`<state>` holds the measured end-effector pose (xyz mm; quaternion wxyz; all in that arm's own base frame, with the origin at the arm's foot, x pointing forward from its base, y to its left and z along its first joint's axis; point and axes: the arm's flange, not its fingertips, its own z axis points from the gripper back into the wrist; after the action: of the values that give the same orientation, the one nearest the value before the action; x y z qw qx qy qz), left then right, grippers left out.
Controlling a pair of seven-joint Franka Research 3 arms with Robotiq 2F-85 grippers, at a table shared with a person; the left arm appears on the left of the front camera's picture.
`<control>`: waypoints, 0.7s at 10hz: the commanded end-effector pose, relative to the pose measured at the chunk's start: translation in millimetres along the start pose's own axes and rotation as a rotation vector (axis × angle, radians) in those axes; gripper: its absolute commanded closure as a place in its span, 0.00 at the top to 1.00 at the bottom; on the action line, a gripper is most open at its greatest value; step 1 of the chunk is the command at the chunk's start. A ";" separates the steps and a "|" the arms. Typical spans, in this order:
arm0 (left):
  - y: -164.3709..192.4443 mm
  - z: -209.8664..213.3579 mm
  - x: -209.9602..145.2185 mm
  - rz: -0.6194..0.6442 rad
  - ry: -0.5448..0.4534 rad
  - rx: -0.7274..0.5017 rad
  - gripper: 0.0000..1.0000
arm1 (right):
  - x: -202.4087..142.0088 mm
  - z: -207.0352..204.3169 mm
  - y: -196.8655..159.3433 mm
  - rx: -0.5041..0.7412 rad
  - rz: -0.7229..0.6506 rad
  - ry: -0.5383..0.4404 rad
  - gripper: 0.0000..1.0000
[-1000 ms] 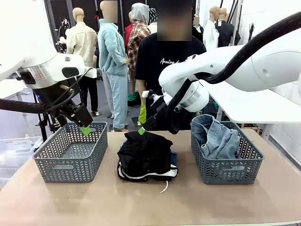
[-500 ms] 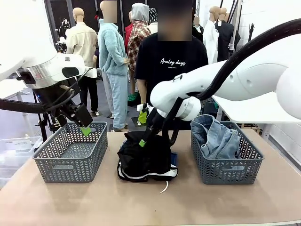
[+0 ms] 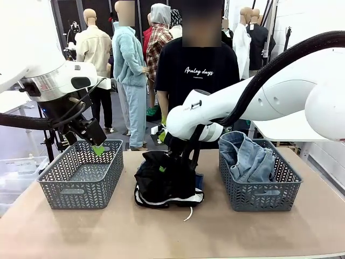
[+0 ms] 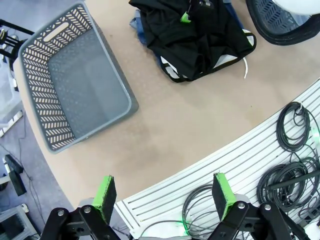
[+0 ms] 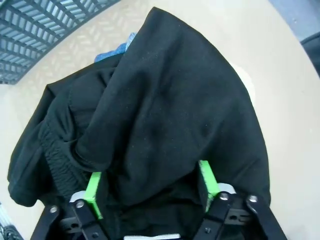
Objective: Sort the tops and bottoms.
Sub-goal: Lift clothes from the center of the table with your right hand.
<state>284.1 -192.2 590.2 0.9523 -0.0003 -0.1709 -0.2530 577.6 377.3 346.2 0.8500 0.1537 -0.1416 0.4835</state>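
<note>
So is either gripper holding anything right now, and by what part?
Nothing is gripped yet. The right gripper straddles a raised fold of the black top, jaws apart; the left gripper is open and empty.

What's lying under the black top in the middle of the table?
Under the black top, a white garment with black trim peeks out at the front edge and blue fabric shows at one side. The rest beneath is covered.

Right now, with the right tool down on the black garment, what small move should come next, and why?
Probably close the right tool on the black top. In the right wrist view its green pads stand apart on either side of a raised fold, so the cloth is between them but not yet pinched; lifting now would likely leave it behind.
</note>
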 end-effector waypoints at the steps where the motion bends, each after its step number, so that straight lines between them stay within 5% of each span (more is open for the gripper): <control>1: 1.1 0.2 -1.8 0.013 -0.002 0.006 1.00 | 5.2 -3.1 -2.8 0.032 -0.020 0.020 0.52; 4: 1.1 0.2 -1.8 0.013 -0.002 0.006 1.00 | 7.2 -1.1 -2.7 0.055 -0.034 0.017 0.00; 7: 1.1 0.2 -1.8 0.013 -0.002 0.006 1.00 | 0.1 12.5 -4.0 0.069 -0.058 -0.045 0.00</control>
<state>284.1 -192.2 590.2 0.9523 -0.0003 -0.1709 -0.2530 585.6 374.0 355.2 0.8542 0.1774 -0.1333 0.4703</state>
